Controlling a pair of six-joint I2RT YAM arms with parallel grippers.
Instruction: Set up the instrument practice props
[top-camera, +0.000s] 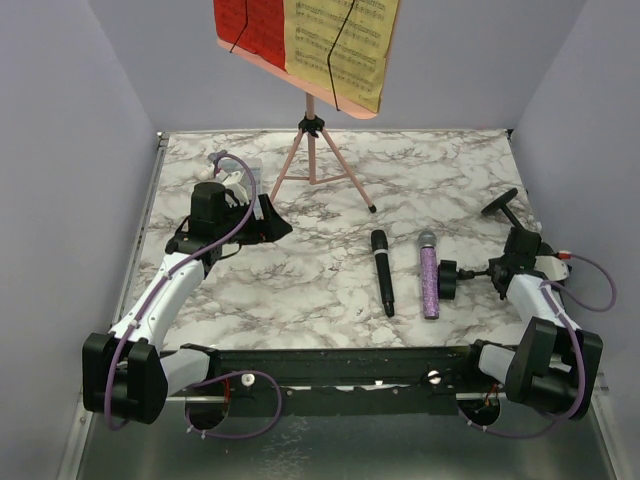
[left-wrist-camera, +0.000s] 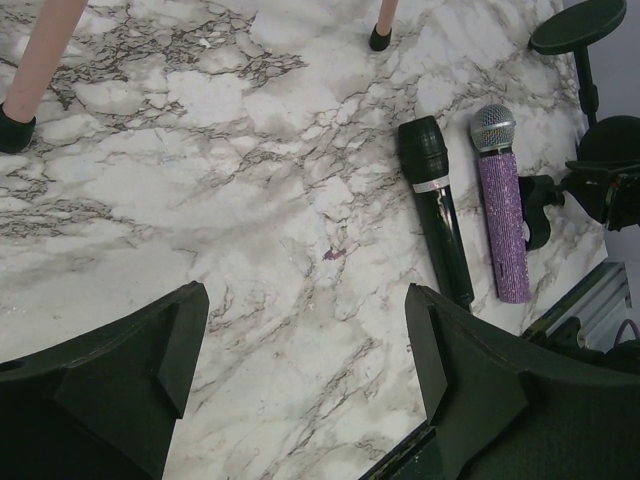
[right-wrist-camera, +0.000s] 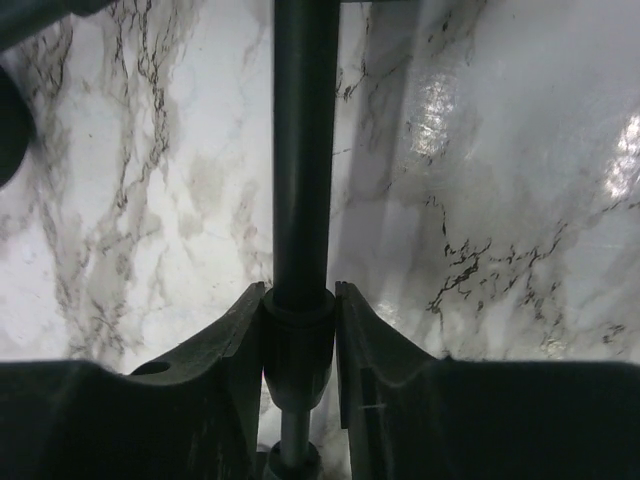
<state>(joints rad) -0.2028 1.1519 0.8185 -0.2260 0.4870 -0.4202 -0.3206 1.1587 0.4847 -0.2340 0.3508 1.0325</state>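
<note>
L gripper (top-camera: 268, 222): jaws spread wide, nothing btw them. Hovers over bare marble, left-centre of table. Wrist cam shows only stone in the gap.
R gripper (right-wrist-camera: 300, 300): clenched on the stem of a mic holder (top-camera: 470, 271), over at the right edge. Both fingers (right-wrist-camera: 235, 340) pressed vs the black rod, no daylight either side.
Held holder: stem runs roughly level, pointing left. Its black end piece sits just beside the purple mic's lower half. Touching or not, can't tell.
Second mic holder (top-camera: 500, 203): far right, behind the R gripper. Round base tipped up off level, stem slanting down twd the gripper, lower end hidden.
Black mic (top-camera: 381, 272): flat on the marble, centre-right, head twd the back.
Purple glitter mic (top-camera: 429, 280): flat, just right of the black one, abt parallel, small gap btw them, silver grille head twd the back.
Pink music rack (top-camera: 311, 105): up at back centre, standing on thin tripod legs (left-wrist-camera: 38, 55), black feet on the marble.
Sheets: red sheet (top-camera: 250, 25) on the left, yellow sheet (top-camera: 340, 45) on the right, side by side on the rack, a thin black line crossing each.
Marble table (top-camera: 300, 290): white-grey veined top, mics and rack all on it.
</note>
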